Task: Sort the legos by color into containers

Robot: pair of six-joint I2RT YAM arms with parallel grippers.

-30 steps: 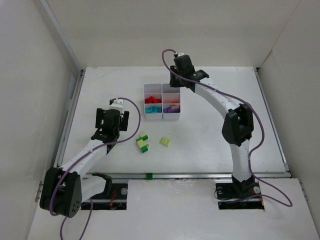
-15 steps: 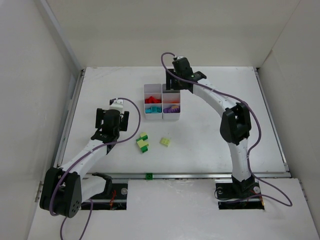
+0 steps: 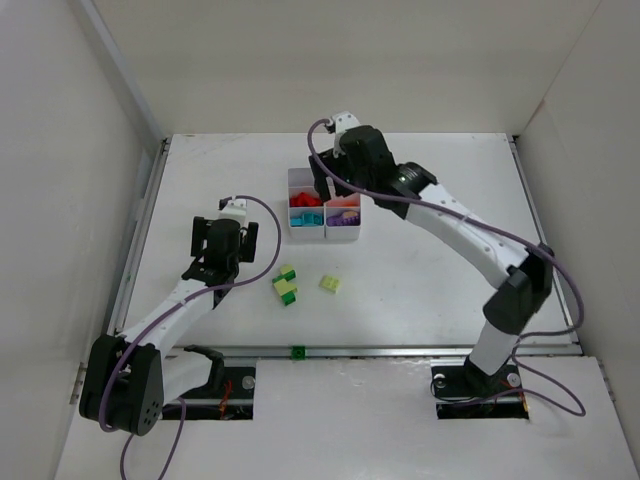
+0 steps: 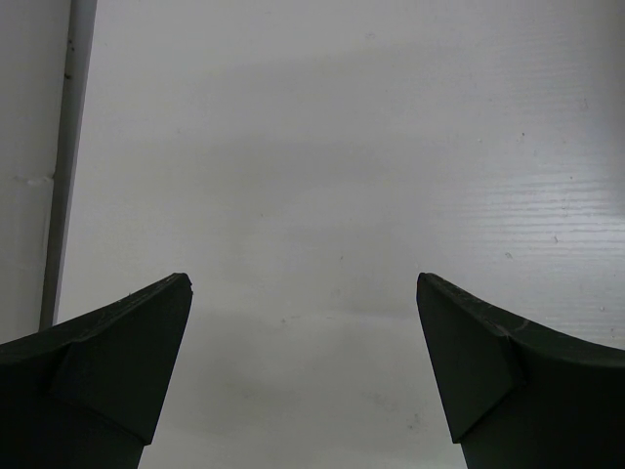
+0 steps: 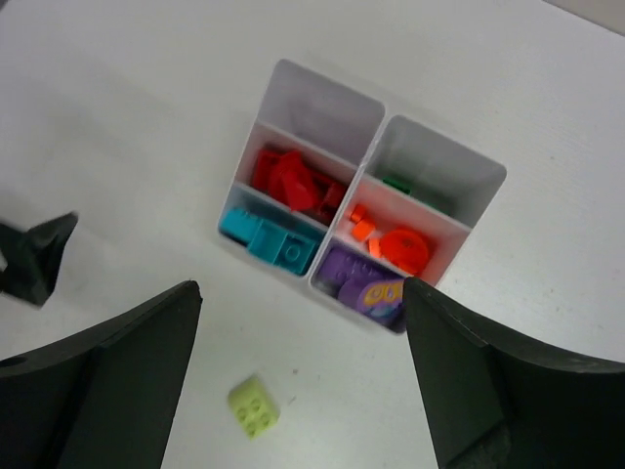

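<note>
The containers are one white six-compartment box (image 3: 306,236) at mid-table. In the right wrist view the box (image 5: 317,103) holds red (image 5: 293,181), teal (image 5: 269,239), orange (image 5: 395,242) and purple legos (image 5: 366,283), plus a green lego (image 5: 395,183) in a back compartment; the other back compartment shows none. My right gripper (image 3: 328,182) hovers open and empty over the box (image 5: 301,285). Loose legos lie nearer: a green and yellow-green stack (image 3: 286,286) and a yellow-green brick (image 3: 330,284) (image 5: 254,405). My left gripper (image 3: 223,232) is open over bare table (image 4: 301,278).
White walls enclose the table on three sides. A metal rail runs along the near edge with a small green piece (image 3: 297,351) on it. A strip of the left side rail (image 4: 63,166) shows in the left wrist view.
My right gripper has opened wide and shifted left from above the box's back right compartment, its elbow swinging out to the right. The left arm has not moved.
</note>
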